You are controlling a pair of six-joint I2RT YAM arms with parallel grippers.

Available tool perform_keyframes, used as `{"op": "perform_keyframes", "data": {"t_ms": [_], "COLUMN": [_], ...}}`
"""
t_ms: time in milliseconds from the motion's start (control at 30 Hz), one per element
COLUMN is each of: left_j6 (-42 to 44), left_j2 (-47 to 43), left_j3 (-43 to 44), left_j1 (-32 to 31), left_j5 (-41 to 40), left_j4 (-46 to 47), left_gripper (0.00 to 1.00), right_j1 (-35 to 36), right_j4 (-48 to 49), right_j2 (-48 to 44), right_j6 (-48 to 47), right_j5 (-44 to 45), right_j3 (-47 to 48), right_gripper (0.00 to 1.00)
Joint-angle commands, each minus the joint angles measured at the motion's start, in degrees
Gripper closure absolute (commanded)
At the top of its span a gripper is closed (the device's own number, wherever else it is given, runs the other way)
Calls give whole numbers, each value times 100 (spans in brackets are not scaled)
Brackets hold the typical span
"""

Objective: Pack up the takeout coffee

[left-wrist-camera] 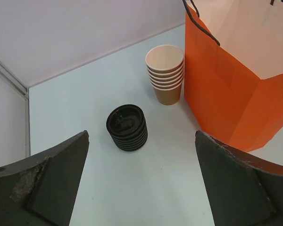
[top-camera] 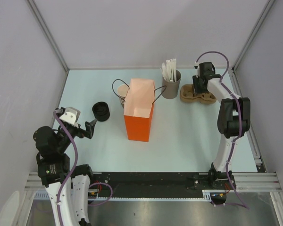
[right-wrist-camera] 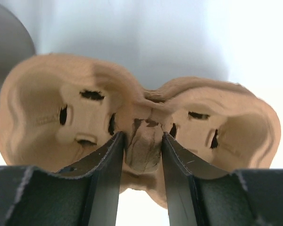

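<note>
Left gripper (top-camera: 91,129) at lower left of the top view: claw fully apart, holding nothing, aimed at the stack of black lids (left-wrist-camera: 127,128) just ahead of it. Past that, centre frame, the orange paper bag (left-wrist-camera: 236,94) stands upright with its mouth open; it's free-standing on the table (top-camera: 188,141) with nothing bracing it. Stack of lidless tan cups (left-wrist-camera: 166,75) sits just behind the bag's left corner, close to the bag wall; can't tell if they touch. Further back, right of the bag, is a brown holder with white sticks (top-camera: 171,84). Beside that is a two-well pulp cup carrier (right-wrist-camera: 75,108), both wells empty. Right gripper (right-wrist-camera: 142,139) is over the carrier at upper right, fingers either side of its centre ridge and pressed against it, so it reads as clamped on the ridge. The takeout coffee itself: no lidded cup in any view, so I can't place it; only the separate parts show. Risks as I see them:
1. The grip is on a narrow strip of soft pulp, so a fast lift could tear it or let it slip out.
2. Held only at the centre, the carrier may tip or swing in transit.
3. The carrier looks wide against the bag mouth; catching the rim or the handles could topple the unbraced bag.
4. The holder is just beside the carrier and could get clipped on lift-off.
</note>
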Motion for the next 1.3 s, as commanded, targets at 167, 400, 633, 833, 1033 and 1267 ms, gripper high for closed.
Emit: {"op": "perform_keyframes", "data": {"t_ms": [167, 400, 633, 833, 1033, 1267], "left_j6": [-95, -103, -95, -95, -112, -103], "left_j2": [-26, 0, 0, 0, 17, 9], "left_j3": [-25, -17, -17, -8, -34, -34], "left_j1": [99, 108, 107, 108, 108, 116], "left_j5": [169, 160, 187, 187, 196, 187], "left_j4": [161, 161, 169, 161, 178, 178], "left_gripper": [1, 1, 1, 1, 1, 1], "right_j1": [-1, -1, -36, -273, -291, -282], "right_j4": [159, -245, -79, 62, 62, 89], "right_j2": [492, 580, 308, 255, 97, -44], "right_j6": [-1403, -1588, -1535, -1280, -1298, -1245], "right_j5": [-697, -934, -785, -969, -1074, -1154], "right_j3": [1066, 1339, 742, 618, 504, 530], "right_gripper": [54, 36, 33, 38, 47, 62]}}
